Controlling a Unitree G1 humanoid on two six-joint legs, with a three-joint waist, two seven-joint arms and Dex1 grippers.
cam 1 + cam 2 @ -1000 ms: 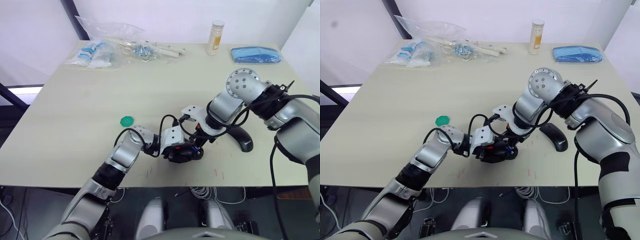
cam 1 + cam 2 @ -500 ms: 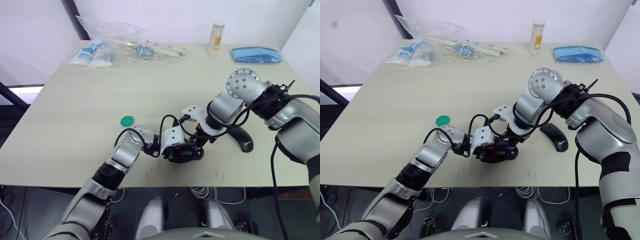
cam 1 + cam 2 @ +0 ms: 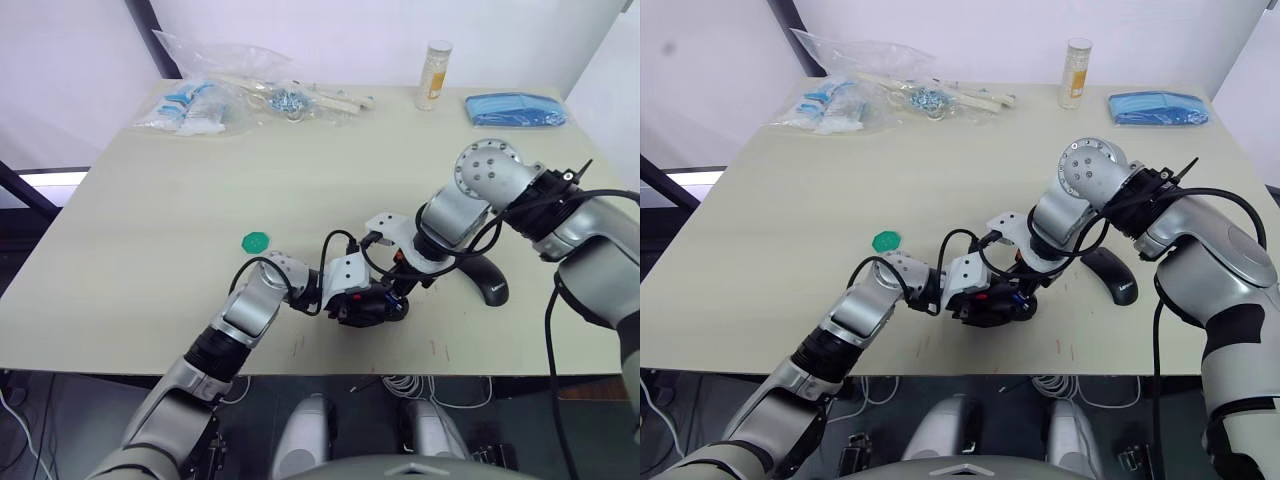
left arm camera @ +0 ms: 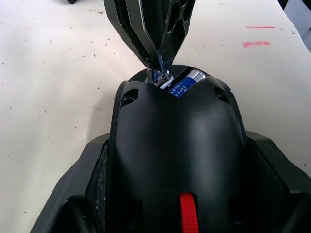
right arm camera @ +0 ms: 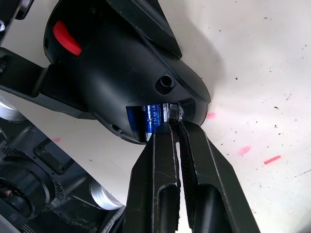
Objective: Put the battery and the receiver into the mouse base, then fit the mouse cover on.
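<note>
Nothing has moved since 1 s ago: both arms and all objects sit as before near the front edge of the tabletop (image 3: pixel 150 220).

L gripper (image 3: pixel 385 303) grasps the mouse base (image 3: pixel 368 303), one finger on each flank; the red wheel (image 4: pixel 187 212) shows near the wrist cam. Base rests on the tabletop, tail end open, w/ the blue battery (image 5: pixel 148 120) lying in its compartment, silver end clear of the R fingers.

R gripper (image 5: pixel 177 125) meets the base's open tail end, fingers (image 5: pixel 163 160) pinched nearly together, tips beside the battery. Whether they grip anything there can't be told; a small metallic bit sits right at the tips.

Mouse cover (image 3: pixel 484 276) lies on the tabletop just beside the R forearm, apart from the base. Green disc (image 3: pixel 254 241) is near the L arm, off to its left. At the far edge: plastic bags (image 3: pixel 205 100), a bottle (image 3: pixel 432 74), and a blue cloth (image 3: pixel 514 108).
</note>
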